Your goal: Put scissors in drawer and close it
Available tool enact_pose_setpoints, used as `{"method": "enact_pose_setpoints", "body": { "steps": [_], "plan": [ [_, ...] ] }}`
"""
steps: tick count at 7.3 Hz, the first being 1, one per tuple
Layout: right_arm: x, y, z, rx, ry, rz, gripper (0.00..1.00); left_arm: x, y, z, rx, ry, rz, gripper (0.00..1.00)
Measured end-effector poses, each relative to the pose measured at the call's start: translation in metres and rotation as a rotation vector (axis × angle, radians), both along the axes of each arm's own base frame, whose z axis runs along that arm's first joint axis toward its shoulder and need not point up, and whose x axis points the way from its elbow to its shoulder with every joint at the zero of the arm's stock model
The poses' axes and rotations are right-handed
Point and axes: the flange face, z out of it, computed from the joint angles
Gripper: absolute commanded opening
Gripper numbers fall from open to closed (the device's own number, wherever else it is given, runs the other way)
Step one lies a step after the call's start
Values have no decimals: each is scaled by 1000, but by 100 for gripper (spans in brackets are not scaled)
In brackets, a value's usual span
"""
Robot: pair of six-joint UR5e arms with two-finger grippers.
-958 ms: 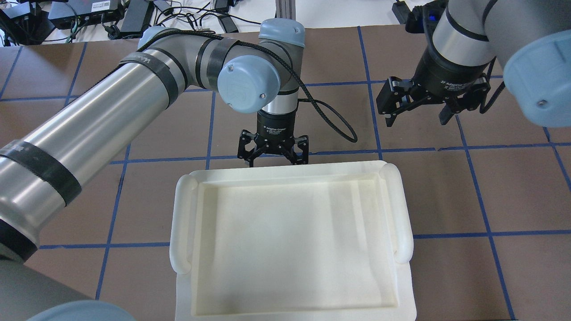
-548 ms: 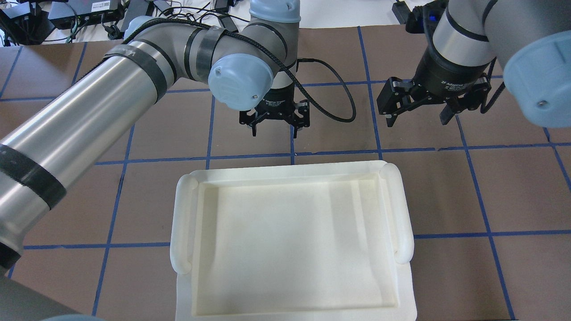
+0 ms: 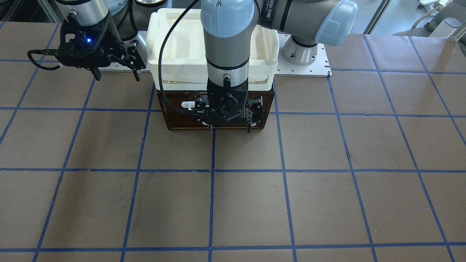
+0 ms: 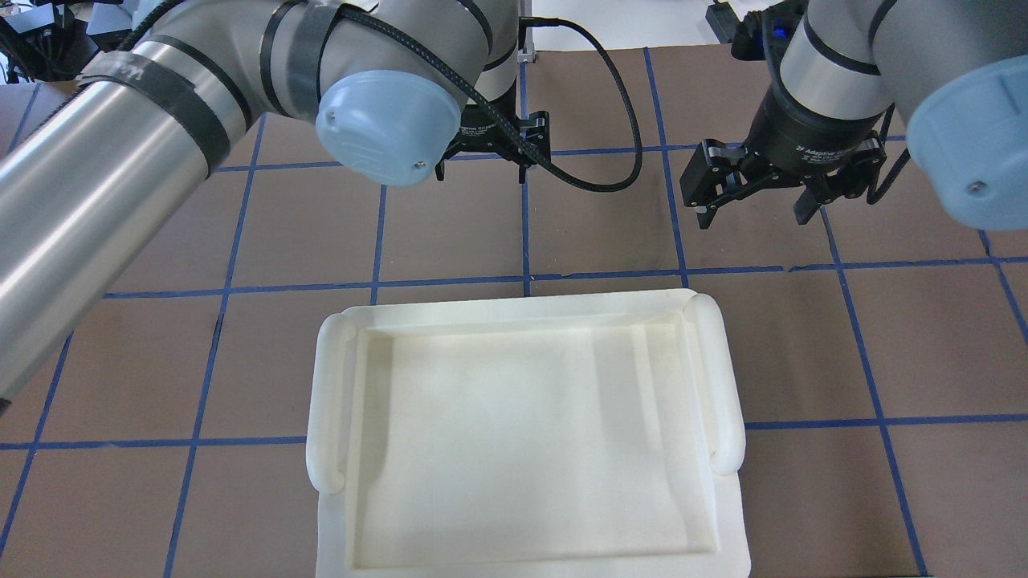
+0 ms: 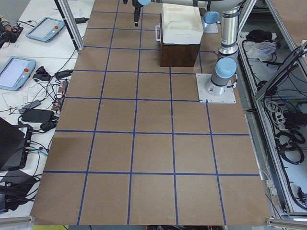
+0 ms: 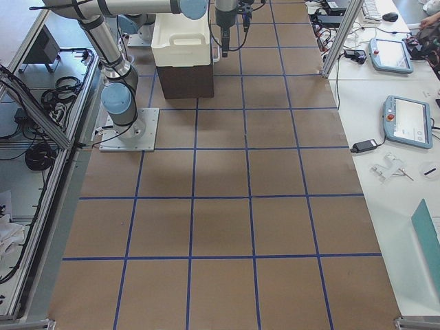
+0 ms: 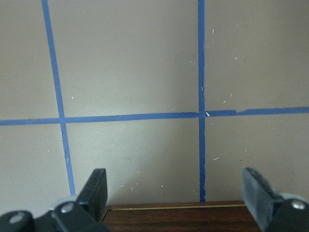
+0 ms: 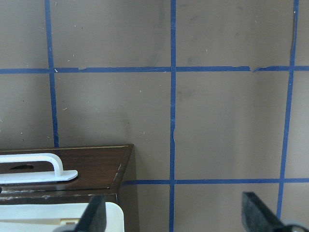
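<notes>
The drawer's dark brown front (image 3: 174, 118) with its white bar handle (image 3: 186, 104) sits under a white tray (image 3: 174, 74). None of its pale interior shows. It also shows in the right wrist view (image 8: 99, 164) with the handle (image 8: 34, 169). The scissors are not in view. My left gripper (image 3: 229, 130) is open and empty just in front of the drawer front, and partly hides the handle. It also shows in the overhead view (image 4: 482, 173) and the left wrist view (image 7: 176, 193). My right gripper (image 3: 117, 78) is open and empty beside the drawer; it also shows overhead (image 4: 752, 218).
The white tray (image 4: 514, 309) lies on top of the dark wooden box (image 5: 178, 53) and hides it from above. The table is brown paper with a blue tape grid (image 3: 233, 196). Cables and electronics (image 4: 161, 24) lie past the table's far edge.
My left arm has pulled away from the tray's far edge, out over the table. Its gripper stays open. My right arm has not moved.
</notes>
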Motion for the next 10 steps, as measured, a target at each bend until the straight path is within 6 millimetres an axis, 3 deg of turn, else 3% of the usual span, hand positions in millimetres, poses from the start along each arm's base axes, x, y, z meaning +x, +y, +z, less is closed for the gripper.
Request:
{"method": "enact_pose_setpoints", "body": {
  "steps": [2,5,7,10],
  "plan": [
    [1,-3,9,-49,-11,-3,100,12,18,30,-2,29,11,100],
    [1,-5,7,-58,-13,-14,100,75,22,73,59,38,79,100],
    [1,-10,1,-48,-4,-12,100,108,42,78,91,43,104,100],
    [2,-21,-6,-56,-7,0,100,143,69,63,73,47,105,100]
  ]
}}
